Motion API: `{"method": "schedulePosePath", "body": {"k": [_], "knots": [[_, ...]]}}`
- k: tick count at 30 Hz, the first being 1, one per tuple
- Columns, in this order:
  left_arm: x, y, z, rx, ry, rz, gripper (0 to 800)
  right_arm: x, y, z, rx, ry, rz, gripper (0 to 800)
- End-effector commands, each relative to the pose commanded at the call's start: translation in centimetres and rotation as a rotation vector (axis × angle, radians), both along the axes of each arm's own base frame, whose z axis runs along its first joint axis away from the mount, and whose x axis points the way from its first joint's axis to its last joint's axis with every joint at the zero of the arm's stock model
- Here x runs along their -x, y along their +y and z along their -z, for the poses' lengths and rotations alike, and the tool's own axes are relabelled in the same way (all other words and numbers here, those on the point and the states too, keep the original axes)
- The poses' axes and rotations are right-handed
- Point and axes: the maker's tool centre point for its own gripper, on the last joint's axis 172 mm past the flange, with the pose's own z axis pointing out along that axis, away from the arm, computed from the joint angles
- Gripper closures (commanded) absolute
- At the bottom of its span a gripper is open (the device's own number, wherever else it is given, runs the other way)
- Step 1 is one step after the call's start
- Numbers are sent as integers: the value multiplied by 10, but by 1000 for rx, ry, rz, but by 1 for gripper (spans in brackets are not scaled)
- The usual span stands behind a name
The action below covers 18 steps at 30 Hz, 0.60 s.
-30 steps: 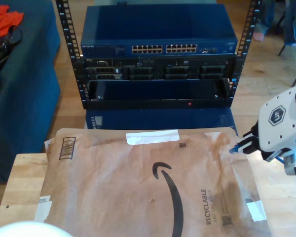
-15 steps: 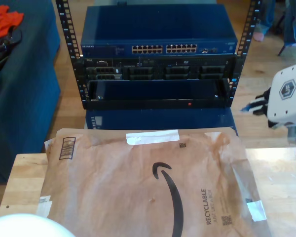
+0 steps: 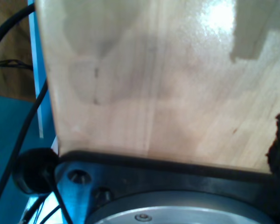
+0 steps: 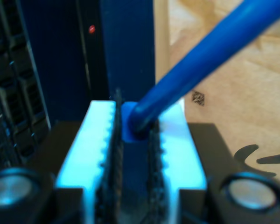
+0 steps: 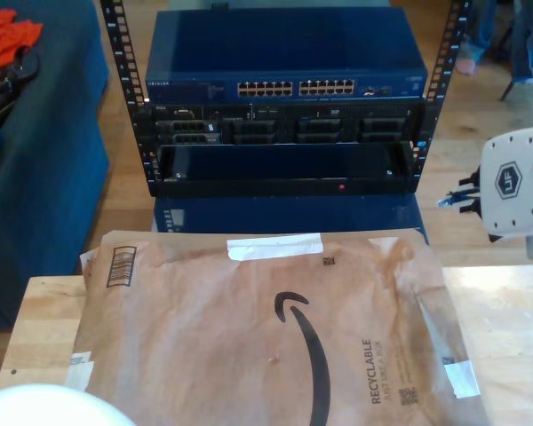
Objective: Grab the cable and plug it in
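Already my second pincer [image 4: 130,135] was clamped on the cable [image 4: 200,70] at its plug end, held off the tabletop [image 5: 506,328] at the exterior view's right. Switch ports [image 5: 295,88] lay up-left of it there, well apart. My first pincer's state: open. Rack slot [image 5: 275,164] looked empty.

A paper mailer [image 5: 266,337] lies flat on the table [image 5: 506,355], covering most of it. Behind the table stands a rack [image 5: 284,106]: a network switch [image 5: 284,87] sits uppermost, a server [image 5: 289,124] directly below it, and an open bay [image 5: 275,164] beneath that. My second gripper [image 5: 457,200] hangs above the table's far edge at the exterior view's right, beside the rack, with the cable [image 4: 200,65] between its jaws.
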Motion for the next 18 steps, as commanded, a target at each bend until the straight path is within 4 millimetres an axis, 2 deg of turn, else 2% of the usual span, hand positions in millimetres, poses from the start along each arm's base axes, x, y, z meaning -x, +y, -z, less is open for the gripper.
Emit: {"method": "schedulePosePath", "body": {"k": [3, 5, 8, 12, 18], "knots": [[0, 0, 0, 0, -1, -1, 0, -5, 1, 1, 27, -22, -27, 800], [0, 0, 0, 0, 1, -1, 0, -14, -5, -6, 41, -86, -10, 800], [0, 0, 0, 0, -1, -1, 0, -18, 19, -14, 51, -128, -62, 800], [0, 0, 0, 0, 0, -3, 0, -24, 22, -20, 54, -164, -62, 800], [0, 0, 0, 0, 0, -3, 0, -26, 30, -10, 57, -140, -82, 800]]}}
